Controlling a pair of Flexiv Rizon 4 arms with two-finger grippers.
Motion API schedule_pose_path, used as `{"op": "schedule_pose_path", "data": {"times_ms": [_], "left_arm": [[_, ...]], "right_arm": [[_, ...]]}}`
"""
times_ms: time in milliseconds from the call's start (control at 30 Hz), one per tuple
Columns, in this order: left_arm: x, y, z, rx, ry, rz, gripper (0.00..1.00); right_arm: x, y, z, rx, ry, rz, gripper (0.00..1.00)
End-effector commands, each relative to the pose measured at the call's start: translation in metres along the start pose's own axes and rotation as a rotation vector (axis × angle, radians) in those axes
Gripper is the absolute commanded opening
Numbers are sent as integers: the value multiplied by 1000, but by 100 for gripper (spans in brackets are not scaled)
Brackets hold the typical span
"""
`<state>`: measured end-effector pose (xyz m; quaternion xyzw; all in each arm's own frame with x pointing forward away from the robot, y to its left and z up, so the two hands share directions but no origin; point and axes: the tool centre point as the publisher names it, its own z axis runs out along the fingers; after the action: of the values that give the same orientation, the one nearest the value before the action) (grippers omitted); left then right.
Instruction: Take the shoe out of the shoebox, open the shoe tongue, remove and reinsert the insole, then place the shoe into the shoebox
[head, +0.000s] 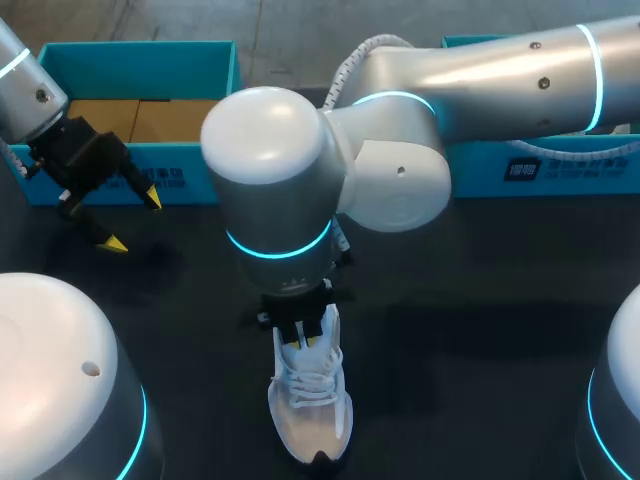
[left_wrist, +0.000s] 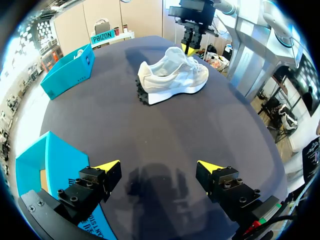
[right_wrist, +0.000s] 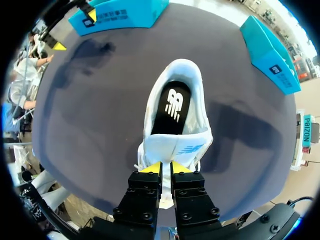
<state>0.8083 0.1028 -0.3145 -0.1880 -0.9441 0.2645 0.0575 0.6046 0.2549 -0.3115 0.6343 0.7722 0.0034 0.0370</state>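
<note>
Tongue-opening step; shoe (head: 310, 410) lies on the surface (head: 450, 350) under the right gripper (right_wrist: 165, 167).
Right gripper is clamped on the tongue (right_wrist: 172, 147), insole (right_wrist: 171, 107) exposed just ahead. Left gripper (left_wrist: 159, 166) is held apart, empty, well off; likely needed next to pinch the insole out.

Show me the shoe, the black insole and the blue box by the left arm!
shoe (head: 312, 425), head view, on its toe.
insole (right_wrist: 172, 107), right wrist view, on its middle.
blue box (head: 140, 70), head view, on its far inside wall.

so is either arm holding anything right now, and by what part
The right jaws pinch the white shoe by the top edge of its tongue; the left jaws stand open, holding nothing.
</note>
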Motion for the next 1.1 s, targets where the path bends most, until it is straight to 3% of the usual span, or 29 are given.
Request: {"op": "schedule_pose_path", "data": {"times_ms": [33,267,700,867,1100], "left_arm": [[0,0,0,-2,1,0,100],[0,0,0,-2,1,0,100],[0,0,0,-2,1,0,100],[0,0,0,-2,1,0,100],[0,0,0,-2,1,0,100]], "right_arm": [[-2,2,10,5,4,364,10],[1,4,11,-1,12,375,9],[21,-21,7,12,12,367,12],[26,-18,19,29,35,358,12],[16,-12,35,44,42,385,11]]}}
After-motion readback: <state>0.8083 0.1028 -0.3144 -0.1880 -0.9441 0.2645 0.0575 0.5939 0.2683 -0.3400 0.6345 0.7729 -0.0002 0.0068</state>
